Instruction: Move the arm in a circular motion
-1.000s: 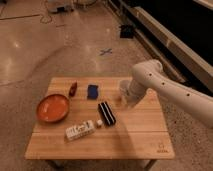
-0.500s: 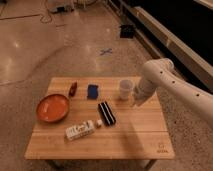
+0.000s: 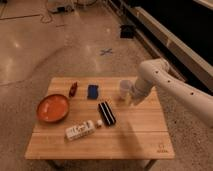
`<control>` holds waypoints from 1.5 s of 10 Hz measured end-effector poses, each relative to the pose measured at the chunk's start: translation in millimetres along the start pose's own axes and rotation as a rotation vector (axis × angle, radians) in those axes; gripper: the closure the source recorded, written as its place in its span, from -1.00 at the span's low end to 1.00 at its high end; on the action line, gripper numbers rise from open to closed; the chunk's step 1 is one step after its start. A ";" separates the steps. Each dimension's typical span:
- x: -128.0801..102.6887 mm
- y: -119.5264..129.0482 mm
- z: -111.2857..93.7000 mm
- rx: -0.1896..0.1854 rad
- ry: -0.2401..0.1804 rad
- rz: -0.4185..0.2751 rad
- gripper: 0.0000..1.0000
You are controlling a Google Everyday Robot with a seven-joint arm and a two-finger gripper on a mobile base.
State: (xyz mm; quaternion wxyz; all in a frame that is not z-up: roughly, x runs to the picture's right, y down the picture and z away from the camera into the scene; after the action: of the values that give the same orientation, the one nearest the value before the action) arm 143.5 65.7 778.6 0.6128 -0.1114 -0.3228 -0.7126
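Where the wooden counter (image 3: 135, 142) fills the lower half of the frame, the big shiny white arm (image 3: 170, 87) comes in from the right edge. It runs up and left to a round bend just right of the middle, then turns down toward the counter top. Small dark dots sit along its thick tube. The end effector (image 3: 129, 99) is at the low end of the arm, over the upper right part of the counter, just beside a pale cup (image 3: 123, 88). The end effector is partly apart, most likely closed on a thing, but I cannot tell if that is the cup.

A round orange bowl (image 3: 52, 108) sits on the left side of the counter. Up and to the right of it lies a small dark red thing (image 3: 73, 89), and just right of that lies a blue block (image 3: 92, 91). A long black thing (image 3: 106, 113) lies tilted near the middle. A white bottle (image 3: 80, 131) lies on its side lower down, between the bowl and the black thing.

The floor (image 3: 40, 50) is shiny and tan. A blue cross mark (image 3: 106, 51) is on it above the counter. Cords (image 3: 50, 12) lie in the upper left corner. A dark box (image 3: 126, 31) sits on the floor near the top middle.
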 end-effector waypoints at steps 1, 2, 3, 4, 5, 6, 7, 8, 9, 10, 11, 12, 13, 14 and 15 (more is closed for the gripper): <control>0.9 -2.8 6.2 -0.001 -0.002 -0.002 0.14; -3.6 2.2 18.3 0.000 0.001 0.017 0.14; -4.6 1.1 23.5 0.003 0.004 0.022 0.14; -1.5 5.8 20.0 -0.004 0.007 0.010 0.14; 1.0 16.9 12.1 -0.009 0.004 -0.004 0.14; 0.6 27.3 8.5 -0.006 0.006 0.003 0.14; -4.0 39.8 13.2 -0.004 0.001 0.024 0.14; -6.4 38.9 20.2 -0.008 0.004 0.014 0.14; -11.0 39.3 26.2 -0.011 0.004 0.003 0.14; -13.0 29.8 29.0 -0.008 0.004 0.008 0.14; -9.0 23.6 26.5 -0.007 0.004 0.010 0.14; -3.1 23.8 23.1 -0.009 0.002 0.018 0.14; 3.2 24.3 21.3 -0.009 -0.001 0.015 0.14; 8.1 24.6 20.0 -0.005 0.001 0.021 0.14; 8.2 25.7 24.7 -0.006 -0.004 0.046 0.14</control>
State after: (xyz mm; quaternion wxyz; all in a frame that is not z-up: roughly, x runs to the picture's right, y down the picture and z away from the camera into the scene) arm 160.1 72.8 810.5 0.6281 -0.1220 -0.3191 -0.6991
